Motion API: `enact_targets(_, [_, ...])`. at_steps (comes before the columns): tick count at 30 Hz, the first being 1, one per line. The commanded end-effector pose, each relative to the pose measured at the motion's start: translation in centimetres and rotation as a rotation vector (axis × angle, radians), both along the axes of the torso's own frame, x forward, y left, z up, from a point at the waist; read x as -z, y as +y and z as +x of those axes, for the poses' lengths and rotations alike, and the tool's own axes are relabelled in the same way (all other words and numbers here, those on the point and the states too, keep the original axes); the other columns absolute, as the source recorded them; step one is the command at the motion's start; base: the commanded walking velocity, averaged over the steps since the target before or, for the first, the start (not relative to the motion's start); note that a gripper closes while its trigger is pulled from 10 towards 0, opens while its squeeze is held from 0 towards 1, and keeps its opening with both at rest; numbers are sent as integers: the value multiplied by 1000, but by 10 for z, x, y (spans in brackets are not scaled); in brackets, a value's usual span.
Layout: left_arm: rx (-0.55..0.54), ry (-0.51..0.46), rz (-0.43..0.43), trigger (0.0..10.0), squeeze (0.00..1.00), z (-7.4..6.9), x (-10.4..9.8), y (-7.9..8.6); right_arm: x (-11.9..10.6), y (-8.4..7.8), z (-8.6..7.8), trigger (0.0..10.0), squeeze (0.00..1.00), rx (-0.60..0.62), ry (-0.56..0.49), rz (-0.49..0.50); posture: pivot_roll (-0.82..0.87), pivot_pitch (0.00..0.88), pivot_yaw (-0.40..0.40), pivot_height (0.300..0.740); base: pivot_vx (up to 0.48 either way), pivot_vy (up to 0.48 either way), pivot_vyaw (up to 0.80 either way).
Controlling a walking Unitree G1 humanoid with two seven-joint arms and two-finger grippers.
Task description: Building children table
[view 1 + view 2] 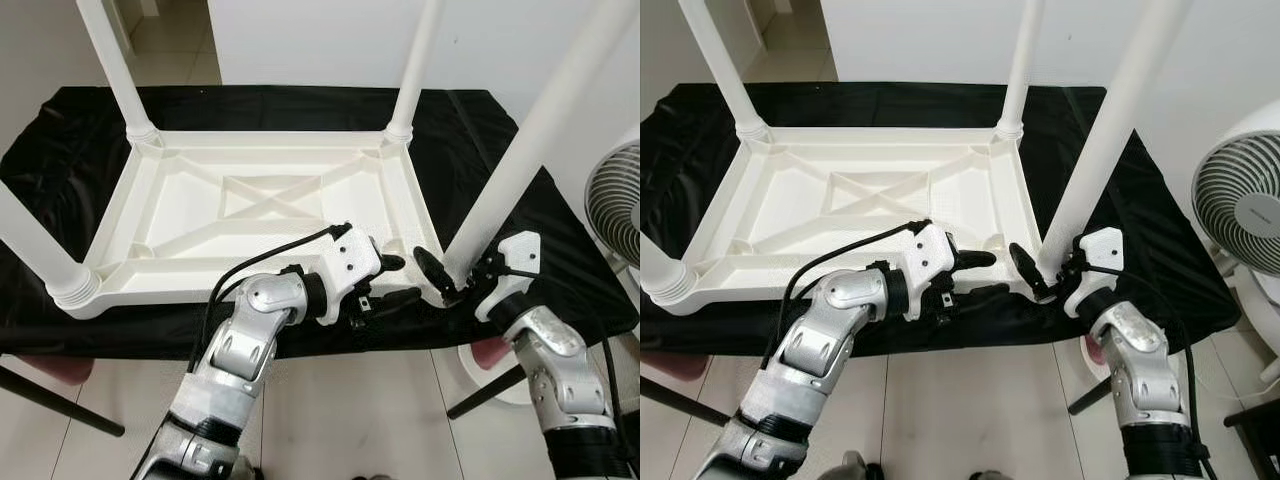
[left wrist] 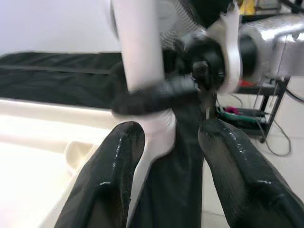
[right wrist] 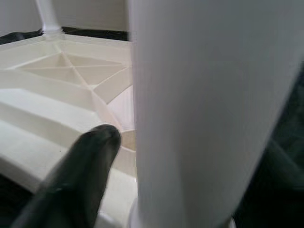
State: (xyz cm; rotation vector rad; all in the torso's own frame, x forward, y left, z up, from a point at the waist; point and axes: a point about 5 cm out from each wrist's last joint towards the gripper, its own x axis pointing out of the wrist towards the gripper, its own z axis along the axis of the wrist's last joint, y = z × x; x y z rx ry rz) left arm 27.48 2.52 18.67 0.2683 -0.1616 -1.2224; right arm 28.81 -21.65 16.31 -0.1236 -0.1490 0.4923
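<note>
Upside down on a black-covered bench (image 1: 560,215) lies a white plastic table (image 1: 250,215), ribbed underside up, spanning most of the cloth. Stands with four white legs pointing upward: two at the far corners (image 1: 112,65) (image 1: 412,70), one at the near left corner (image 1: 35,255), and one at the near right corner (image 1: 530,135), leaning slightly toward the right.

Right gripper (image 1: 447,275) sits at the foot of the near right leg, fingers open around it just above the table's corner socket. From the right wrist camera, one black finger (image 3: 78,175) stands clear of the leg (image 3: 199,104), with the ribbed underside behind; second finger hidden behind the leg.

Left gripper (image 1: 392,282) hovers just over the near edge of the table, beside that same corner, fingers spread apart and holding nothing. Points toward the right gripper, close but apart from it. From the left wrist camera, both fingers (image 2: 111,175) frame the leg's base and the other gripper, blurred.

Off the bench's right end stands a white fan (image 1: 612,205) on the tiled floor (image 1: 350,420). Dark bench legs (image 1: 60,400) show below the near edge. Pale wall (image 1: 320,40) behind the far edge.
</note>
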Motion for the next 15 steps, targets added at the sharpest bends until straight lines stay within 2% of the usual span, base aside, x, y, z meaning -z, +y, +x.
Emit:
enact_targets(1, [-211, -20, -46, 10000, 0, 4, -3, 9, 4, -6, 0, 0, 0, -9, 26, 1, 49, 56, -18, 740, 0, 0, 0])
enact_targets(6, [-237, -17, -54, 10000, 0, 4, -4, 13, 3, -10, 3, 0, 0, 29, 17, 11, 56, 49, -26, 740, 0, 0, 0])
enact_targets(13, [-266, -20, -65, 10000, 0, 4, -8, 16, 2, -2, 8, 0, 0, 111, -2, 58, 68, 39, -40, 740, 0, 0, 0])
enact_targets(14, [-277, -16, -64, 10000, 0, 4, -8, 17, 6, 1, 9, 0, 0, 166, 4, 72, 69, 36, -42, 740, 0, 0, 0])
enact_targets(15, [-277, -16, -64, 10000, 0, 4, -8, 17, 6, 1, 9, 0, 0, 166, 4, 72, 69, 36, -42, 740, 0, 0, 0])
